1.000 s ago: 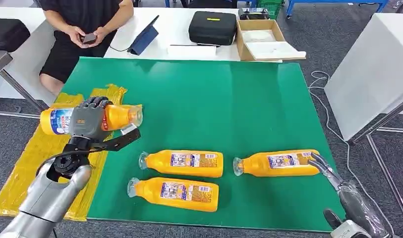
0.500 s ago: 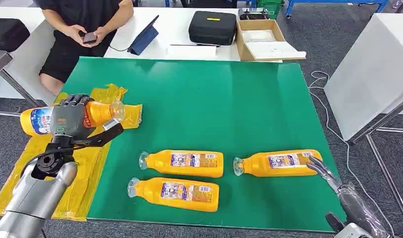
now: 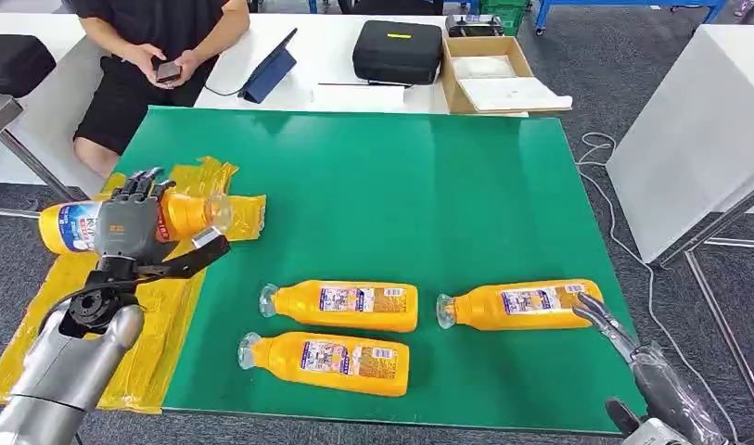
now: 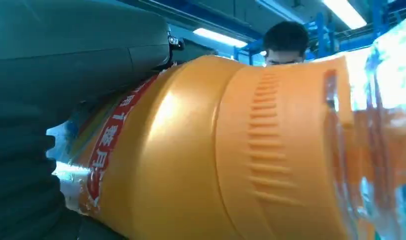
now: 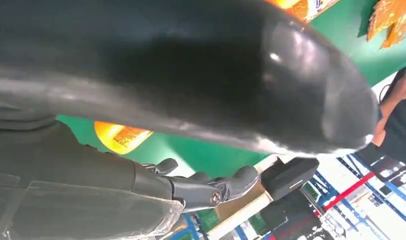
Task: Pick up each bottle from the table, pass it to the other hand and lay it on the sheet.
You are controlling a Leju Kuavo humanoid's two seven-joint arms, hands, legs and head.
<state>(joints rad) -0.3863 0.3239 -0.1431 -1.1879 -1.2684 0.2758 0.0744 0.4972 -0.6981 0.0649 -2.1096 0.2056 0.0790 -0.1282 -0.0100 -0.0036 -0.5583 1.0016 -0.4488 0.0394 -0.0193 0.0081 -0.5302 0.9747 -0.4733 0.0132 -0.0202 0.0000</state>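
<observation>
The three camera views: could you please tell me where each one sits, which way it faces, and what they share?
Head view: high on the body, looking forward and down at the green table; both silver arms show, the left hand around an orange plastic juice bottle over the yellow sheet.
Left wrist view: behind the left hand, close against that bottle.
Right wrist view: behind the right hand, over the table.
Shared: the bottle, head and left wrist.

red label characters on held bottle (image 4: 201,165), unreadable

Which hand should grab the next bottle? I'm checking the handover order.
Probably the right hand: open, fingertips well above the table. The left hand is over the yellow sheet with its bottle.
</observation>
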